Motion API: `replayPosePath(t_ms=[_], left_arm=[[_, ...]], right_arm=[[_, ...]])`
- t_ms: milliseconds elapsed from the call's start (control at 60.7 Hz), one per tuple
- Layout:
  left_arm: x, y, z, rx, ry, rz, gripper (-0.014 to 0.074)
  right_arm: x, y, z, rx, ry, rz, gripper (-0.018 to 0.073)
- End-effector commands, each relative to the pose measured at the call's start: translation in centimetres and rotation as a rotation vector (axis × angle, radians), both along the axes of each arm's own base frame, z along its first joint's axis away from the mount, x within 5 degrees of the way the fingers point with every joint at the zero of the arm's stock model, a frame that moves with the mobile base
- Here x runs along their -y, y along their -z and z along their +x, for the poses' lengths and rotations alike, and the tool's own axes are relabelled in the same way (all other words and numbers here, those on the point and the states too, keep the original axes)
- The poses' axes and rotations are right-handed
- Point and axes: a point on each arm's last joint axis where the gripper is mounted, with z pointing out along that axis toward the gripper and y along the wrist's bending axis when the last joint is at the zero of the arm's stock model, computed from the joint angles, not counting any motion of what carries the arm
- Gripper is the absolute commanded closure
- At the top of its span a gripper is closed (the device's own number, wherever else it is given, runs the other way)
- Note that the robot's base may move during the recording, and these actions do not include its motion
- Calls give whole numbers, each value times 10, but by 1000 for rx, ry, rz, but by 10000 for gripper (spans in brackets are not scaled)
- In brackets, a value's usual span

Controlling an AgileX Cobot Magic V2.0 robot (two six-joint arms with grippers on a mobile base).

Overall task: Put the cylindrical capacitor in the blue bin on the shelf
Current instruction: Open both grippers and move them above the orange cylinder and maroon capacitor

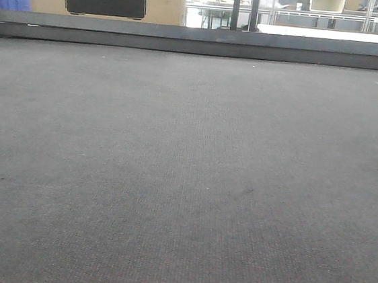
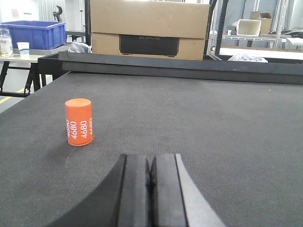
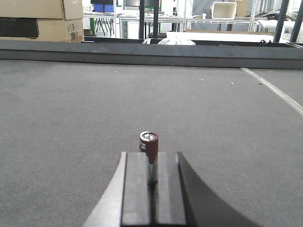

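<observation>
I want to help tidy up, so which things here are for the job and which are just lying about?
For the job: capacitor.
Just lying about: orange cylinder, cardboard box, white cup.

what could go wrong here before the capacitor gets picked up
1. The right gripper sits just behind the cylindrical capacitor with its jaws looking shut. Advancing without opening would likely tip the small upright part, and it could roll on the mat.
2. An orange cylinder marked 4680 stands ahead of the shut left gripper. It has a similar shape and might be mistaken for the target.
</observation>
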Motion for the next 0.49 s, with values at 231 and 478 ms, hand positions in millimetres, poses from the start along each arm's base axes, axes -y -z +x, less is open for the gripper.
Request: replayPosePath(t_ms=[231, 478], left_arm=[[0, -3, -1, 26, 5, -2, 708], [0, -4, -1, 34, 4, 4, 708]], right_arm=[[0, -1, 0, 22, 4, 4, 721], [0, -2, 0, 30, 5, 4, 721]])
